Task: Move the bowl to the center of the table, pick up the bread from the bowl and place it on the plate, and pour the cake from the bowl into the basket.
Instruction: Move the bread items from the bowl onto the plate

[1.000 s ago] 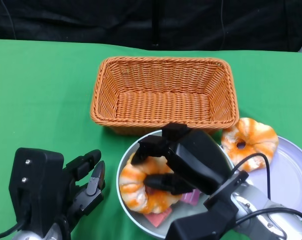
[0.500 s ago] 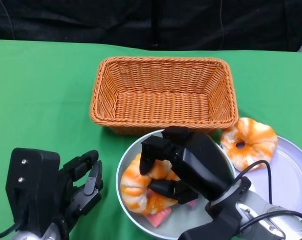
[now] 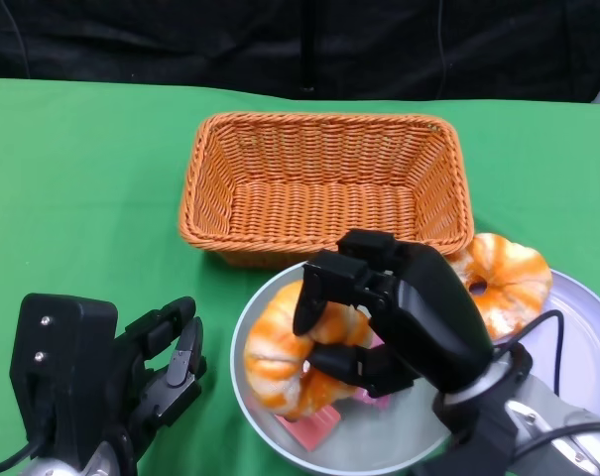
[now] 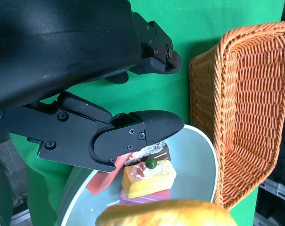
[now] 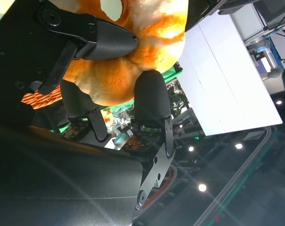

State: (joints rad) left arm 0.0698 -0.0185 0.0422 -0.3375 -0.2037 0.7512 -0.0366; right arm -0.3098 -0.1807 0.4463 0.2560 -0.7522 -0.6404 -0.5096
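The right hand (image 3: 379, 312) grips the bread (image 3: 290, 352) above the bowl (image 3: 399, 446) to carry it plateward; the left hand (image 3: 131, 382) waits beside, fingers apart, holding nothing.

Woven wicker basket (image 3: 324, 188); smooth glossy bowl (image 3: 379, 458); matt green cloth (image 3: 81, 178)

Bowl (image 3: 255, 307) before basket (image 3: 324, 188); plate (image 3: 577, 342) right

Cake (image 3: 314, 424) mostly hidden beneath bread (image 3: 298, 352) and right robot hand (image 3: 379, 317)
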